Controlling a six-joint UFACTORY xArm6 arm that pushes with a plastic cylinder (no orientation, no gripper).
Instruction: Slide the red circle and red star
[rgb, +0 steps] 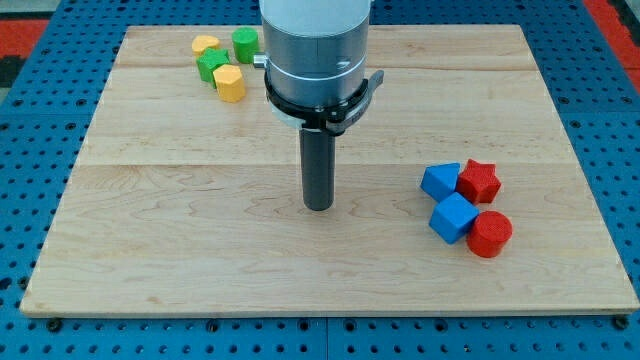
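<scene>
The red circle (489, 233) lies at the view's lower right, touching a blue cube (453, 217). The red star (479, 181) sits just above it, touching a blue triangular block (441, 181). The four form one tight cluster. My tip (318, 206) rests on the board near the middle, well to the left of this cluster and apart from every block.
At the view's top left, two yellow blocks (205, 45) (230, 83) and two green blocks (245, 44) (211, 66) are grouped near the board's top edge. The wooden board (180, 220) lies on a blue pegboard. The arm's grey body (315, 50) hides part of the board's top.
</scene>
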